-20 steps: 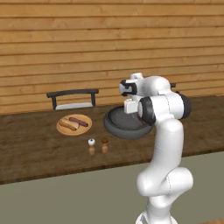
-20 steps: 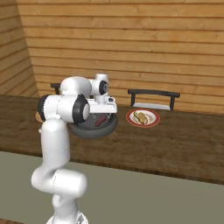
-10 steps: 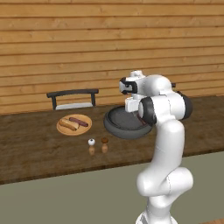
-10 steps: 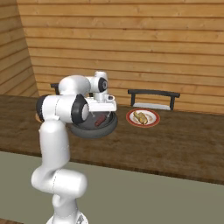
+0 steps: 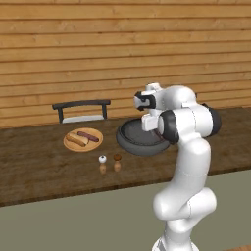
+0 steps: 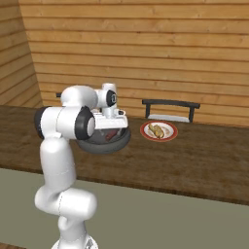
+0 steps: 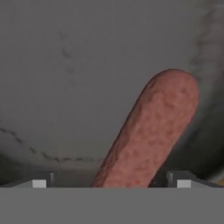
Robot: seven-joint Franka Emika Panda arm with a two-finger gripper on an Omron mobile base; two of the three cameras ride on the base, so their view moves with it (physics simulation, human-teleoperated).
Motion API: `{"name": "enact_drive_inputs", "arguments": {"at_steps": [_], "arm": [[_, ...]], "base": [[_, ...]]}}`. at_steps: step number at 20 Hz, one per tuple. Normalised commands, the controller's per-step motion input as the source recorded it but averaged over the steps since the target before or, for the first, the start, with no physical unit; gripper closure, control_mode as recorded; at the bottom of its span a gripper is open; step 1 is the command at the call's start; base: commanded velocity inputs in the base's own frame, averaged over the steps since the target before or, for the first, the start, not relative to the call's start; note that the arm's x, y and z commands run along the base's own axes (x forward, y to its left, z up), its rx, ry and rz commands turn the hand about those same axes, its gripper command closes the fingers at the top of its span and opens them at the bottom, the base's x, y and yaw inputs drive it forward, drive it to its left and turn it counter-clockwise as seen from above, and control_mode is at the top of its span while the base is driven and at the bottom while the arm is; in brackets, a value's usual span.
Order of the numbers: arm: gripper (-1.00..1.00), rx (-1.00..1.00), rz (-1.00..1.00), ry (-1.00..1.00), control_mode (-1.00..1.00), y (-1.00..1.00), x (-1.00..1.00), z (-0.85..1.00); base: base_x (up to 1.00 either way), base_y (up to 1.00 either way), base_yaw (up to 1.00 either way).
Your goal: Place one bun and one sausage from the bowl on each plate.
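1. From the left base view, the wooden plate [image 5: 83, 140] on the counter [image 5: 34, 166] carries a bun [image 5: 76, 139] and a sausage [image 5: 88, 136]; the dark bowl [image 5: 132, 138] sits right of it, partly behind the arm. Two small shakers [image 5: 110, 164] stand in front.
2. From the right base view, the red-rimmed plate [image 6: 159, 131] holds a bun [image 6: 155, 130], beside the bowl [image 6: 106, 142]. A dark chair back [image 6: 170, 108] stands behind.
3. Through the hand view, a sausage [image 7: 151, 130] lies on the bowl's grey floor [image 7: 65, 78], between the gripper [image 7: 111, 183] tips, which stand wide apart and hold nothing.
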Motion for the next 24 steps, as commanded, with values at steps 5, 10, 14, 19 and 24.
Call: {"name": "enact_drive_inputs", "arguments": {"at_steps": [5, 10, 14, 19, 24], "arm": [[-1.00, 0.00, 0.06, 0.04, -1.00, 0.01, -0.10, -0.14], [1.00, 0.00, 0.05, 0.08, -1.00, 0.01, -0.09, -0.12], [1.00, 0.00, 0.00, 0.03, -1.00, 0.00, 0.00, 0.00], [1.00, 0.00, 0.00, 0.00, -1.00, 0.00, -0.14, 0.08], [1.00, 0.02, 0.03, -0.05, -1.00, -0.01, -0.66, 0.77]], "base": [[0.00, 0.00, 0.00], [0.00, 0.00, 0.00], [0.00, 0.00, 0.00], [0.00, 0.00, 0.00], [0.00, 0.00, 0.00]]}}
